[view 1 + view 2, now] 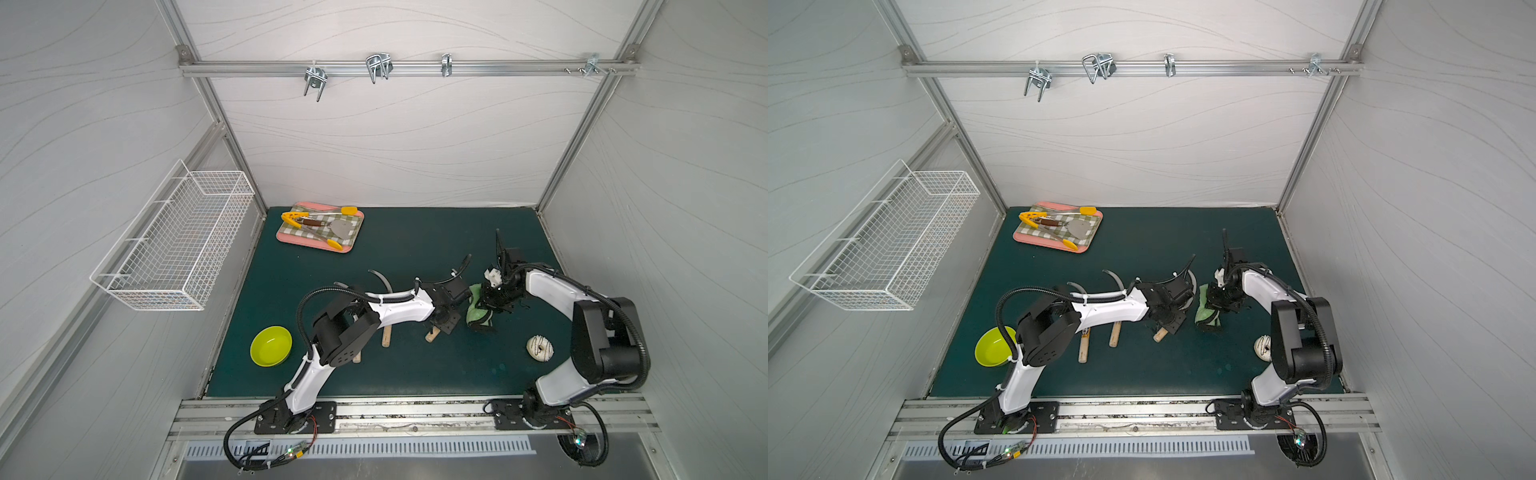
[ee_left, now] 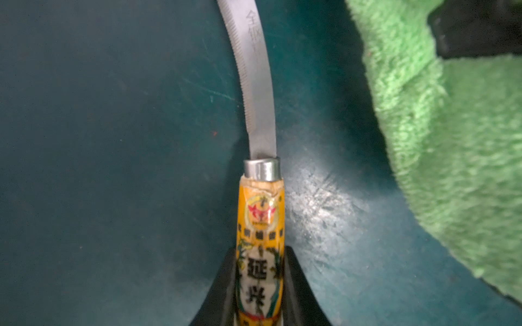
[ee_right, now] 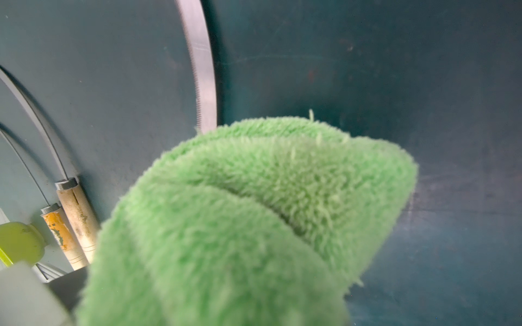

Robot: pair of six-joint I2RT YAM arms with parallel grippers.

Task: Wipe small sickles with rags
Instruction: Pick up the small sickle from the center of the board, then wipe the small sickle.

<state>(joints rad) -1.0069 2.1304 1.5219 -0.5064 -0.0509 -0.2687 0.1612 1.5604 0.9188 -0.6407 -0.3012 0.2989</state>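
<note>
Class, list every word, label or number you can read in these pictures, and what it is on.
"延兴": orange label on the sickle in the left tool.
"全": that sickle's blade; following characters blurred.
Label's small row of characters: too blurred.
Other sickle's label: worn, unreadable.

Left arm (image 1: 395, 309): base at 7 o'clock edge, upper link rises toward 12 o'clock, forearm runs toward 3 o'clock. Left gripper (image 2: 259, 254): wrist pitched down, jaws clamped on sickle (image 2: 258, 214) handle. Right arm (image 1: 552, 291): base at 5 o'clock, elbow out toward 3 o'clock, forearm arcs toward 10 o'clock. Right gripper (image 1: 489, 309): points down, closed on rag (image 1: 476, 311). Grippers near, apart.
</note>
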